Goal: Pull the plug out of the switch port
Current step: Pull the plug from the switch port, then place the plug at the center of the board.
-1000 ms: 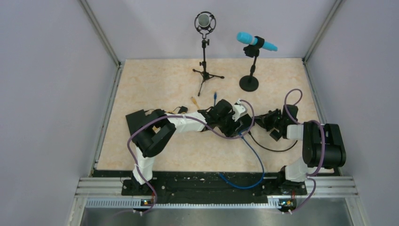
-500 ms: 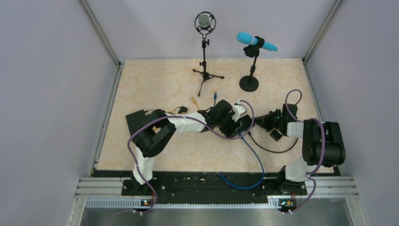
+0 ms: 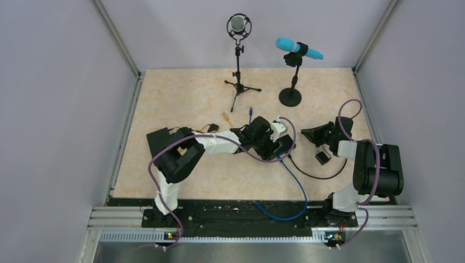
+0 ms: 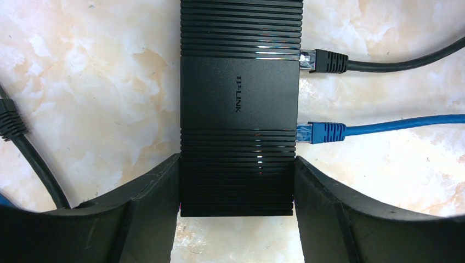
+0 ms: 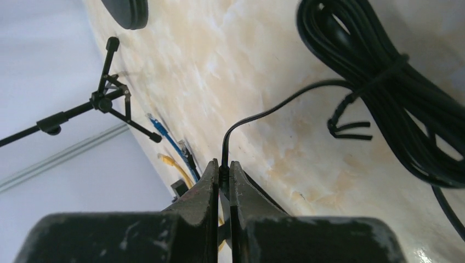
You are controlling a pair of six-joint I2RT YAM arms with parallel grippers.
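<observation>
The switch [image 4: 239, 104] is a flat black ribbed box, and my left gripper [image 4: 237, 164] is shut on its near end, one finger on each long side. A black plug [image 4: 324, 60] and a blue plug [image 4: 323, 132] sit in ports on its right edge. My right gripper [image 5: 224, 164] is shut on a thin black cable [image 5: 257, 118] that runs up and right. In the top view the right gripper [image 3: 308, 133] hangs to the right of the left gripper [image 3: 274, 143], apart from the switch, which is mostly hidden there.
A tripod microphone stand [image 3: 239, 82] and a round-based stand [image 3: 290, 97] with a cyan microphone are at the back. Loose yellow [image 3: 226, 116] and blue [image 3: 250, 113] cable ends lie behind the left arm. A coiled black cable bundle [image 5: 384, 82] and a small black block [image 3: 322, 158] lie near the right arm.
My right gripper has drawn back to the right and away from the switch, still shut on the thin black cable. The left gripper and switch have stayed put.
</observation>
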